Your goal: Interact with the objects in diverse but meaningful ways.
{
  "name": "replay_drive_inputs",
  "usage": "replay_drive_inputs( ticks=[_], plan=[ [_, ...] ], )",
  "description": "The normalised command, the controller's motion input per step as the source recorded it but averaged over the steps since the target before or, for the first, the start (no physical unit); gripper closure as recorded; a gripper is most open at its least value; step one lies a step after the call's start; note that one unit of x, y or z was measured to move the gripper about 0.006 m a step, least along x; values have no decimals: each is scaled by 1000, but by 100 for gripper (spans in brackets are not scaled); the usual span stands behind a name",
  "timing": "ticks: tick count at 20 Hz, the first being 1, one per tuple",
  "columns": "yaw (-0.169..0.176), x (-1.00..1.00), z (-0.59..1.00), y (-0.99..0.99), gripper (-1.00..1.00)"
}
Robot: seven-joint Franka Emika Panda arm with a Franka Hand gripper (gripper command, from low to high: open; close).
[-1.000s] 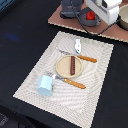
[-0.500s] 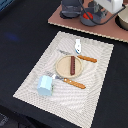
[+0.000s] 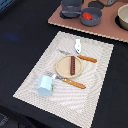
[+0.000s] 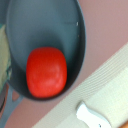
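Observation:
A red tomato point(image 3: 87, 16) point(image 4: 46, 71) lies inside the grey long-handled saucepan point(image 3: 95, 19) point(image 4: 75, 30) on the brown board at the back. The wrist view looks straight down into that pan, and a finger shows at its left edge. My gripper is out of the exterior view. On the placemat a brown sausage point(image 3: 73, 63) lies on a tan plate point(image 3: 64, 67). A small white shaker point(image 3: 77, 46) point(image 4: 92, 115) lies near the mat's far edge. The light-blue cup point(image 3: 45, 85) stands at the mat's near corner on the exterior view's left. A grey pot point(image 3: 70, 9) sits beside the saucepan.
Two wooden-handled utensils point(image 3: 86, 58) point(image 3: 74, 83) lie on either side of the plate on the striped placemat point(image 3: 97, 90). A pale bowl-like pot point(image 3: 123, 17) stands at the board's end on the exterior view's right. The brown board point(image 3: 107, 30) borders the mat's far edge.
The white and red part of the arm that hung over the saucepan has left through the top edge of the exterior view. The tomato now shows uncovered. It has shifted left in the saucepan; the other objects have not moved.

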Motion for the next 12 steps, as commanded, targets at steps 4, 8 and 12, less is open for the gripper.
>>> replay_drive_inputs(
  ticks=[4, 8, 12],
  plan=[
    [-74, 267, 390, -596, -100],
    [-87, 334, 62, -619, -100],
    [-105, 299, -79, -627, -100]
  ],
)
